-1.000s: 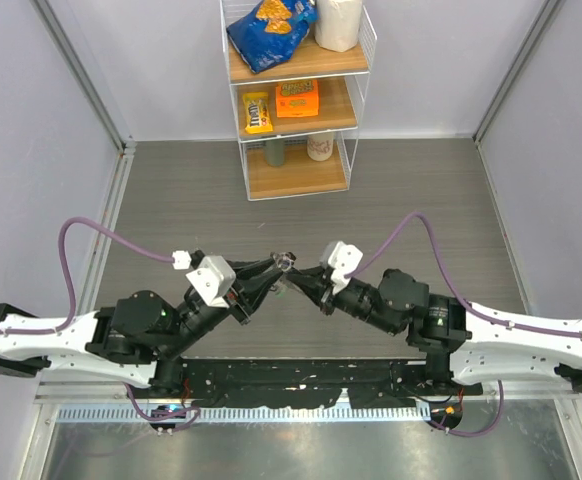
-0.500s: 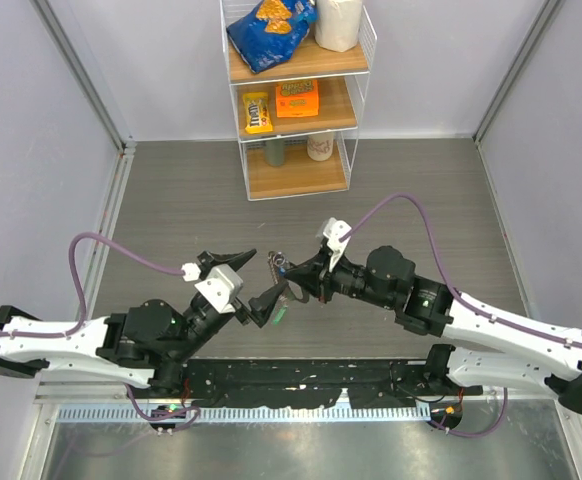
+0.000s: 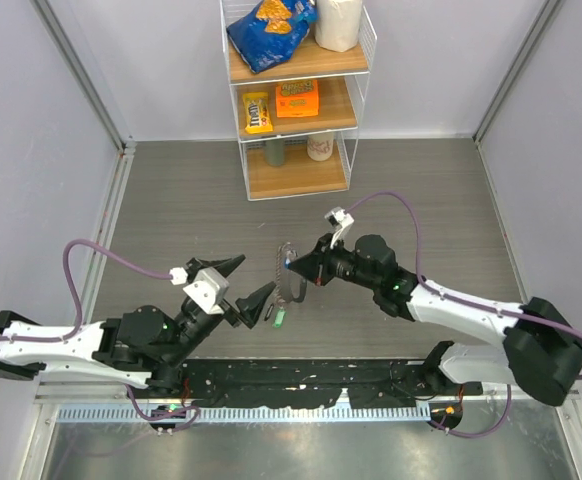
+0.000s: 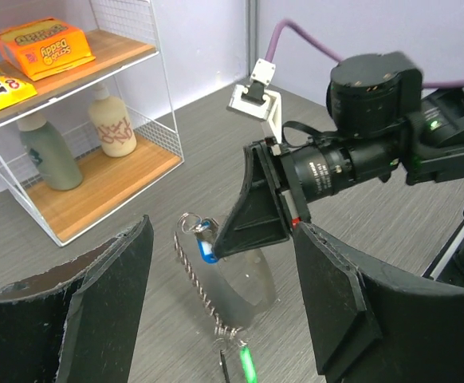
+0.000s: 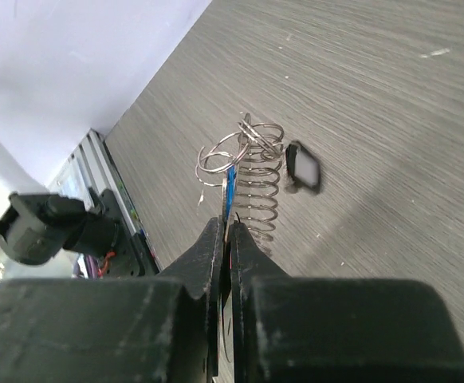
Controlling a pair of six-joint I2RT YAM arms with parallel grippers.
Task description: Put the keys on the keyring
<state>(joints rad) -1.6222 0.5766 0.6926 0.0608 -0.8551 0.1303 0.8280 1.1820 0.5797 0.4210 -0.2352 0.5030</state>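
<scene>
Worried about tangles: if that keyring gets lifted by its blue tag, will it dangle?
Probably: the coiled chain and small rings look loosely linked, so they would likely swing. The right fingers pinch only the thin blue tag; it might slip.

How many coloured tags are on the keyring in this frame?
2. The blue tag is pinched in the right claw; the green tag is at the other end of the chain. More may be hidden.
</scene>
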